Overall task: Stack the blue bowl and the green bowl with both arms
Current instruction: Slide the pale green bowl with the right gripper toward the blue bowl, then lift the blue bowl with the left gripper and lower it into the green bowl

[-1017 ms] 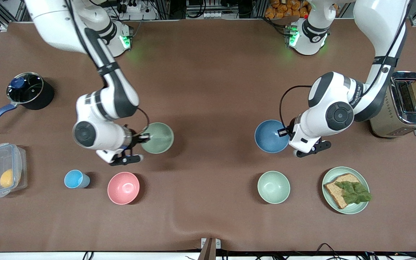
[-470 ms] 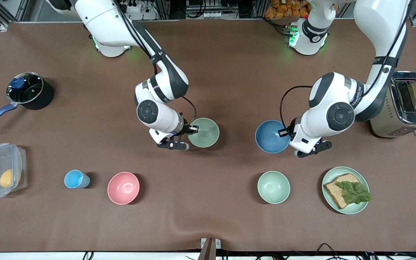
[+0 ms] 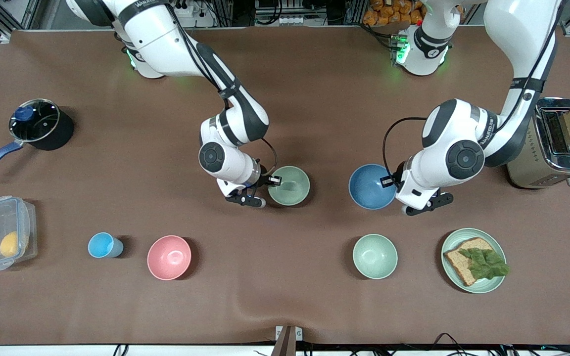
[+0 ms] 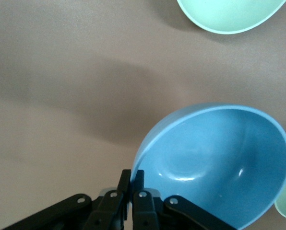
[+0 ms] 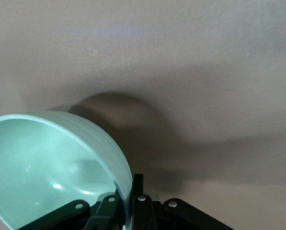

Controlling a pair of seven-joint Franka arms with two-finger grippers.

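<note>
The sage green bowl (image 3: pixel 290 187) hangs over the middle of the table, and my right gripper (image 3: pixel 274 181) is shut on its rim. In the right wrist view the green bowl (image 5: pixel 52 163) fills one corner, its rim pinched in the right gripper (image 5: pixel 129 191). The sky-blue bowl (image 3: pixel 370 187) sits a short gap away toward the left arm's end, with my left gripper (image 3: pixel 389 182) shut on its rim. The left wrist view shows the blue bowl (image 4: pixel 215 163) gripped at its edge by the left gripper (image 4: pixel 132 179), with a shadow on the cloth beneath it.
A mint bowl (image 3: pixel 375 256) and a plate (image 3: pixel 485 234) with bread and lettuce lie nearer the camera. A toaster (image 3: pixel 557 143) stands at the left arm's end. A pink bowl (image 3: pixel 168 257), blue cup (image 3: pixel 102 245), plastic box (image 3: pixel 0 232) and pot (image 3: pixel 35 123) are toward the right arm's end.
My right arm has carried the green bowl from the right arm's side toward the blue bowl, closing most of the gap. The left arm and blue bowl have stayed put.
</note>
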